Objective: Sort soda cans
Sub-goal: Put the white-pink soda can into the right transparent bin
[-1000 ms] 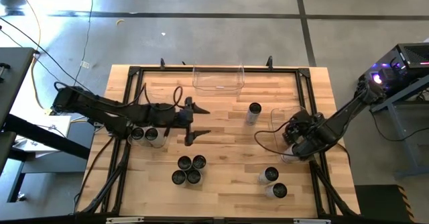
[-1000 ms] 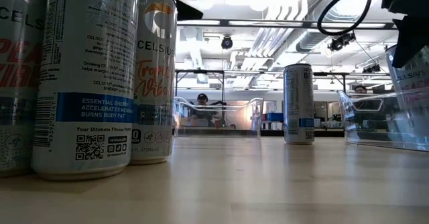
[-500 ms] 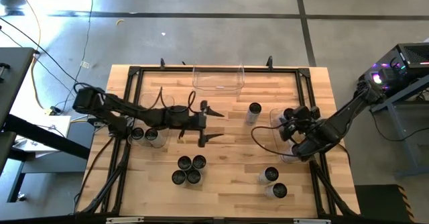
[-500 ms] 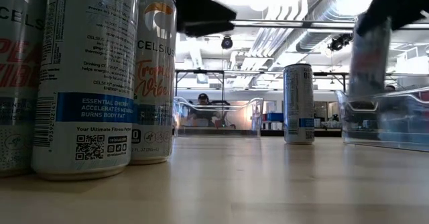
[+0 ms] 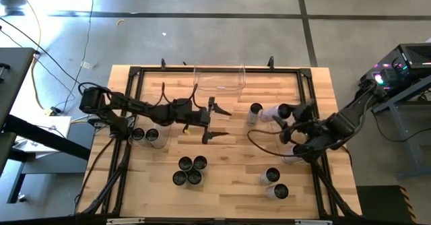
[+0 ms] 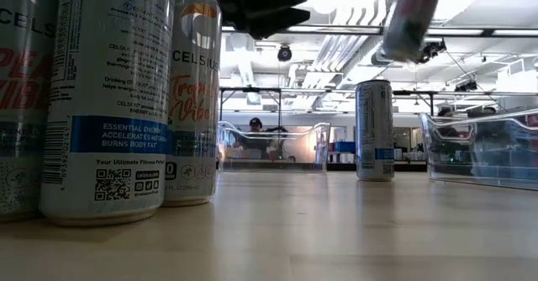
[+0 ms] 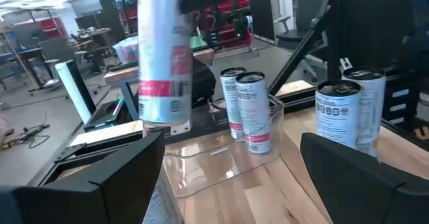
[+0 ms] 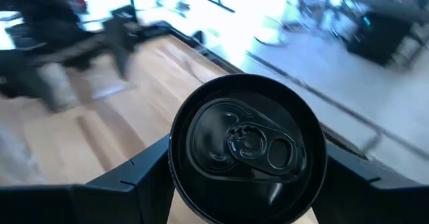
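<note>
My right gripper (image 5: pixel 279 115) is shut on one soda can (image 5: pixel 271 112), held above the table left of the clear right bin (image 5: pixel 288 147). It shows high in the low view (image 6: pixel 412 16). My left gripper (image 5: pixel 218 122) is open and empty at the table's middle, facing that can (image 7: pixel 164 56). Another can (image 5: pixel 254 112) stands upright on its base just left of the held one. Two cans (image 7: pixel 244 106) stand in the right bin. Other cans stand on the table in groups (image 5: pixel 190 170). My right gripper pinches the can's round side wall (image 8: pixel 201 204) between its two fingers (image 8: pixel 137 177), which lie along the can. The can's dark top (image 8: pixel 247 143) faces back toward the wrist. The can is lifted clear and tipped far over, its bottom end toward the table's left.
A second clear bin (image 5: pixel 219 78) stands at the far edge. Two cans (image 5: pixel 147 136) stand under my left arm, two more (image 5: pixel 274 183) near the front right. A black frame (image 5: pixel 135 73) runs round the table. Bare wood lies at the front middle.
My right gripper has lifted the can up out of the right bin and carried it toward the table's left, tipping it from upright to nearly on its side. My left gripper, still open, has gone toward the table's right, nearer the held can.
</note>
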Robot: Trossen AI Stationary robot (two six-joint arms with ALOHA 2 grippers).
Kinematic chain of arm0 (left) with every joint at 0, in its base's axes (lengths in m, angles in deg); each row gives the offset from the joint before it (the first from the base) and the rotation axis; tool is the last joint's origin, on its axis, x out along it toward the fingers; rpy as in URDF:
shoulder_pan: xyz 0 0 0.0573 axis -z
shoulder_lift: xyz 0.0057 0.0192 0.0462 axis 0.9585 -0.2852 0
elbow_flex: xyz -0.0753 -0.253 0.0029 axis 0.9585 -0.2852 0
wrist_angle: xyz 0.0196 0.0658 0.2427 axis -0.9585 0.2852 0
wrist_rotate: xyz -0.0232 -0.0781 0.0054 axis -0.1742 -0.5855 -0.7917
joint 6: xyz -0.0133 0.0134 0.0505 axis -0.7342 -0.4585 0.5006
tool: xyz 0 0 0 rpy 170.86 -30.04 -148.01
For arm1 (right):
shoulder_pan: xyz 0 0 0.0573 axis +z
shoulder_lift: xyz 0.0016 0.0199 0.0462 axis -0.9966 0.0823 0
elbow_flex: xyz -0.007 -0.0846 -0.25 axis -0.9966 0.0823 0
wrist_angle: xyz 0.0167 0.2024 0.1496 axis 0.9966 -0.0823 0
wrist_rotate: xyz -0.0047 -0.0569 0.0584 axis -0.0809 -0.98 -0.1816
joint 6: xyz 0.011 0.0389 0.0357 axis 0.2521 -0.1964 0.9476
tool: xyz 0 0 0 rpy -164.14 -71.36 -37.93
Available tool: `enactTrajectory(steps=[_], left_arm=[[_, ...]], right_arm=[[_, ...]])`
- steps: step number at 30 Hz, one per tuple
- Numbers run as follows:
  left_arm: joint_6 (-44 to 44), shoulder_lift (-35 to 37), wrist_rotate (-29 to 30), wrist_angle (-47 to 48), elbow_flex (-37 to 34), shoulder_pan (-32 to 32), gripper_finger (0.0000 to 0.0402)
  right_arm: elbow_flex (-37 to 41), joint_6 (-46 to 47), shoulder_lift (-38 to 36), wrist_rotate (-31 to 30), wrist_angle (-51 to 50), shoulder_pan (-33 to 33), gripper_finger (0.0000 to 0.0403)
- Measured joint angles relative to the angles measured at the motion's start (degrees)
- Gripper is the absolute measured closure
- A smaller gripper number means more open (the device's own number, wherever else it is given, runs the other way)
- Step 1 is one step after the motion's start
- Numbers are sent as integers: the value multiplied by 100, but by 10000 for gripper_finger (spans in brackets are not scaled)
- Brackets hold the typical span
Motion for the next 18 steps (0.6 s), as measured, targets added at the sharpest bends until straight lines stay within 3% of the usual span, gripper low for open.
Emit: enactTrajectory(steps=[9, 13, 18], left_arm=[[-254, 0, 2, -262, -1, -21, 57], [-443, 0, 0, -359, -1, -16, 57], [-502, 2, -154, -427, -1, 27, 57]], right_arm=[[-8, -3968, 4, 564, 3344, -8, 144], [-10, -4782, 5, 936, 4050, -42, 144], [-10, -5084, 80, 1055, 4294, -174, 145]])
